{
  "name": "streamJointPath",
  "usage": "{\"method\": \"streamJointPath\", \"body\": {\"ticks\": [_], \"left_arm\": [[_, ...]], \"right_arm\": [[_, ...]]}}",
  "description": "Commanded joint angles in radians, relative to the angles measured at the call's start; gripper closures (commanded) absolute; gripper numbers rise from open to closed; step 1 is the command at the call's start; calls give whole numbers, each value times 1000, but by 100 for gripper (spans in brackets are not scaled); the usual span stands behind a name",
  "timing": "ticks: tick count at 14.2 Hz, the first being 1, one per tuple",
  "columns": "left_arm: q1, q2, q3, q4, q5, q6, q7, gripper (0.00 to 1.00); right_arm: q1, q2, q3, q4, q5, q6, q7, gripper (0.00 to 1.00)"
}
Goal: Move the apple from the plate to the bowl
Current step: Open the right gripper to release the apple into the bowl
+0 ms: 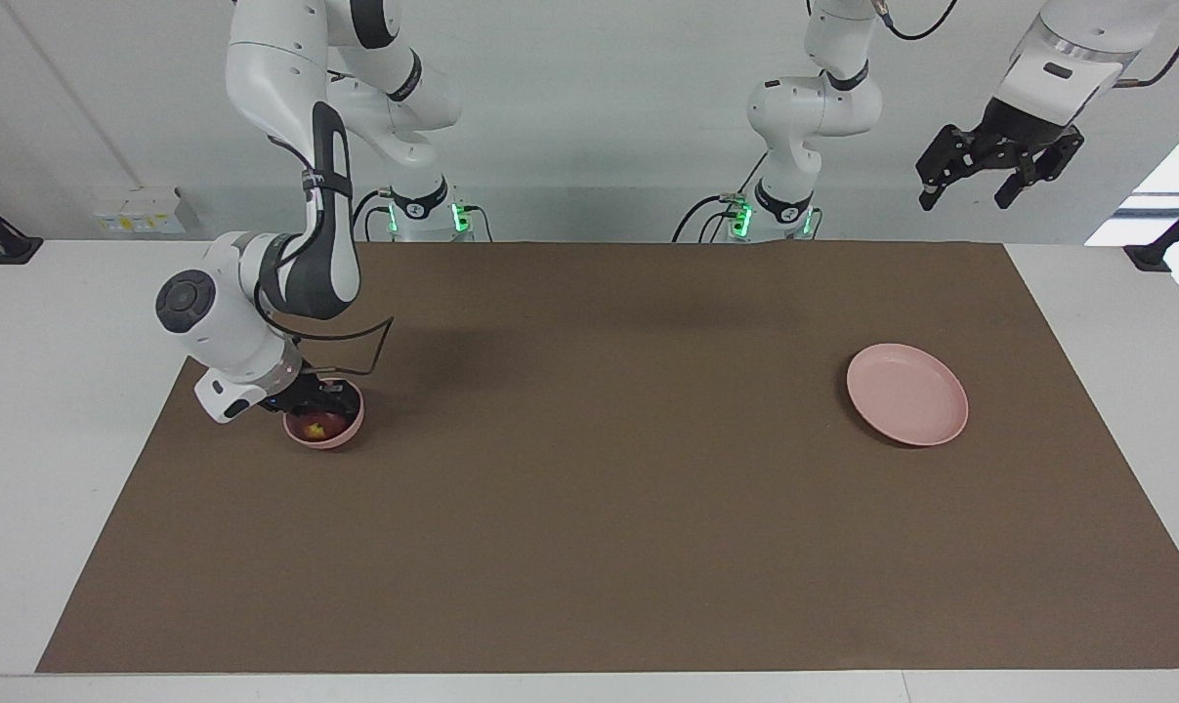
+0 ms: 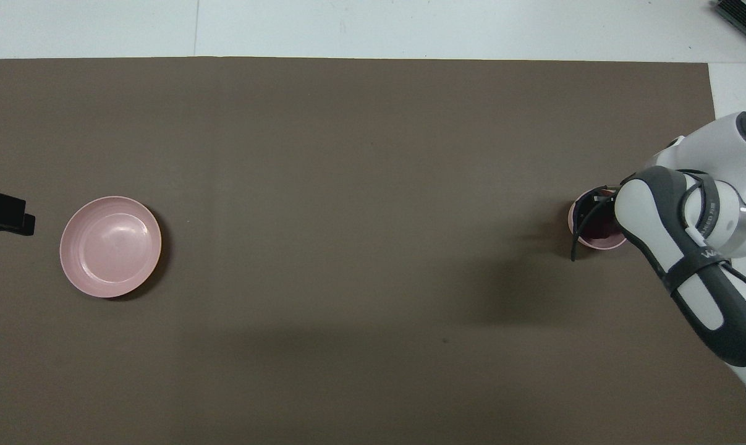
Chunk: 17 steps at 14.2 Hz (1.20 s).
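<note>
Facing view: apple point(image 1: 314, 426) is sitting in the bowl point(image 1: 344, 431), right tool point(image 1: 308, 398) hovering just above it, finger state unclear; left tool point(image 1: 997, 168) is waiting spread, raised off the table's point(image 1: 589, 547) left-arm end.

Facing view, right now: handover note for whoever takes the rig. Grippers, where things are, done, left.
Left gripper: open, raised high off the left arm's end of the table, waiting, holding nothing.
Right gripper: down at the bowl, at the right arm's end of the mat; whether it grips the apple cannot be told.
Apple: inside the bowl.
Plate: bare, at the left arm's end of the mat.
Done: the apple is off the plate and in the bowl.
Left: confirm the right gripper has let go, then lift it out of the bowl.
</note>
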Motion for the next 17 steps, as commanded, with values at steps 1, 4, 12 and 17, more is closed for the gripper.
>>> {"method": "streamJointPath", "body": {"ticks": [1, 4, 12, 17], "left_arm": [[8, -23, -2, -26, 8, 8, 4, 0], [8, -23, -2, -26, 8, 8, 4, 0], [8, -21, -2, -26, 8, 8, 4, 0], [8, -23, -2, -26, 8, 8, 4, 0]], "right_arm": [[-14, -4, 8, -11, -8, 25, -8, 0], [-16, -5, 8, -1, -8, 13, -8, 0], [7, -157, 8, 19, -90, -97, 59, 0], [79, -287, 20, 22, -165, -214, 274, 0]]}}
